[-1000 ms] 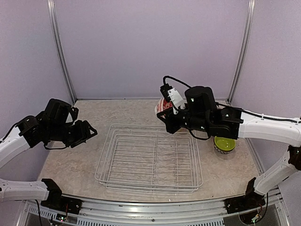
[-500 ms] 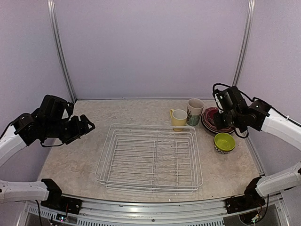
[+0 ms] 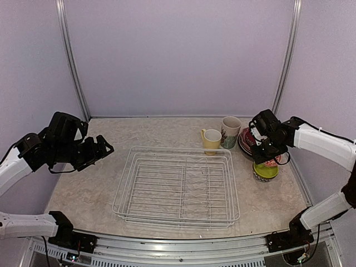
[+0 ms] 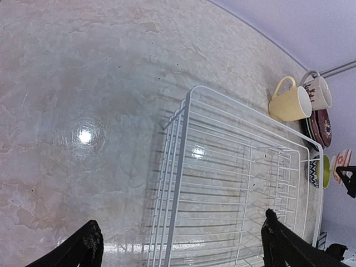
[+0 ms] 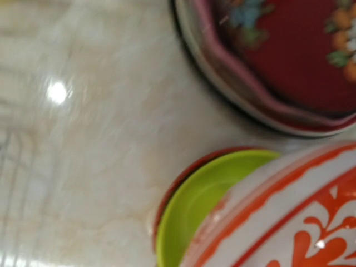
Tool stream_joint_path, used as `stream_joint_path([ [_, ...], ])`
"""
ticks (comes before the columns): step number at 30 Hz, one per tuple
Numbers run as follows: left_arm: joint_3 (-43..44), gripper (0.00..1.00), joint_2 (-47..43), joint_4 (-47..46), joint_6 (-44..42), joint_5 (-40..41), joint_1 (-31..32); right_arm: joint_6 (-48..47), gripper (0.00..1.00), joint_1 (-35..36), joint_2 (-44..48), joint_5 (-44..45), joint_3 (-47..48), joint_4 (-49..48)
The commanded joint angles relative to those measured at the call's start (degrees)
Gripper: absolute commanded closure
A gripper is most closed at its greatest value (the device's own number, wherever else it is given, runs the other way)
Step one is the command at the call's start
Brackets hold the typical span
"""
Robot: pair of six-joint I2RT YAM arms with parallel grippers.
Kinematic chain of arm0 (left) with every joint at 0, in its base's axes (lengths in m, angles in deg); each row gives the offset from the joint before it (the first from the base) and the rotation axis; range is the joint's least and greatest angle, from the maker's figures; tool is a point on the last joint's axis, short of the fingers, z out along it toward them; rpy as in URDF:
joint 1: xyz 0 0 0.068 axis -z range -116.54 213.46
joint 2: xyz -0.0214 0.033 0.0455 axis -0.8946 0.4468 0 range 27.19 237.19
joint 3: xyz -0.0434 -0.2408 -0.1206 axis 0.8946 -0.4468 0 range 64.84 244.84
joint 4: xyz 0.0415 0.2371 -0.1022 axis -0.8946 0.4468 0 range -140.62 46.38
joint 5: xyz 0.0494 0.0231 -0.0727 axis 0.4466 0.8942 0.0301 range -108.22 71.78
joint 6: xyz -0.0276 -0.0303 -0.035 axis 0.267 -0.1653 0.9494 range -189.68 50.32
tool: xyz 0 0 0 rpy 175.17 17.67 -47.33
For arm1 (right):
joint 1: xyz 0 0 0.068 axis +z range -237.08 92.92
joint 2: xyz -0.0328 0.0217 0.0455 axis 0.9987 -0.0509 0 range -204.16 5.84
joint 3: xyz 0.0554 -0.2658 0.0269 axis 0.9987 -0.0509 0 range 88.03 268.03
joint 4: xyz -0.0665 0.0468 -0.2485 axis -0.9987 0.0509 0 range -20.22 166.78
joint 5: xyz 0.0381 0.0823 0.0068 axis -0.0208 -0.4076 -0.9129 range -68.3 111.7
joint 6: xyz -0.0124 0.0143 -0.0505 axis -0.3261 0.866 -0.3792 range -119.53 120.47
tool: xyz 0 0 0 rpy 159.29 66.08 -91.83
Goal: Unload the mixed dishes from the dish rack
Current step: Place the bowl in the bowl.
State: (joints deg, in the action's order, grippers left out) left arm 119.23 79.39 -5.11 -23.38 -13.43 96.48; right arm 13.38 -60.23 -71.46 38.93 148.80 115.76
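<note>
Tabletop [image 3: 83, 186] mottled beige, glossy, lilac walls [image 3: 178, 55] behind, dish rack [image 3: 178, 183] centred

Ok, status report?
Left gripper open, empty. Right gripper holds red-and-white patterned bowl over lime-green bowl. White wire dish rack empty. Nothing blocking.

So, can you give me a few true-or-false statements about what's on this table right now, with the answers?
1. The dish rack has nothing in it. True.
2. The pale yellow mug lies on its side. False: it stands upright beside the tall floral cup.
3. The right gripper has the red-patterned bowl over the lime-green bowl. True.
4. The left gripper holds a plate. False: it is open and holds nothing, left of the rack.
5. The plates are stacked left of the rack. False: they sit to its right, behind the lime-green bowl.
</note>
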Motion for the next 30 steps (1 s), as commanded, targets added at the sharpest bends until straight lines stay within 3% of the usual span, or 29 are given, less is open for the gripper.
stream_joint_path([
  [1, 0.8, 0.05, -1.2, 0.7, 0.5, 0.3, -0.4, -0.1, 1.0, -0.6, -1.3, -3.7, 0.0, 2.0],
  [21, 0.8, 0.03, -2.0, 1.6, 0.9, 0.1, -0.4, 0.8, 0.99, -4.0, -7.4, -3.0, -4.0, -2.7],
  [25, 1.1, 0.03, -2.0, 1.8, 1.0, -0.1, -0.4, 0.9, 0.87, -4.0, -7.8, -3.9, -3.7, -3.0],
  [30, 2.3, 0.02, -2.2, 2.4, 0.8, 0.2, -0.4, 0.8, 0.55, -4.0, -4.0, -4.0, -3.0, -2.0],
])
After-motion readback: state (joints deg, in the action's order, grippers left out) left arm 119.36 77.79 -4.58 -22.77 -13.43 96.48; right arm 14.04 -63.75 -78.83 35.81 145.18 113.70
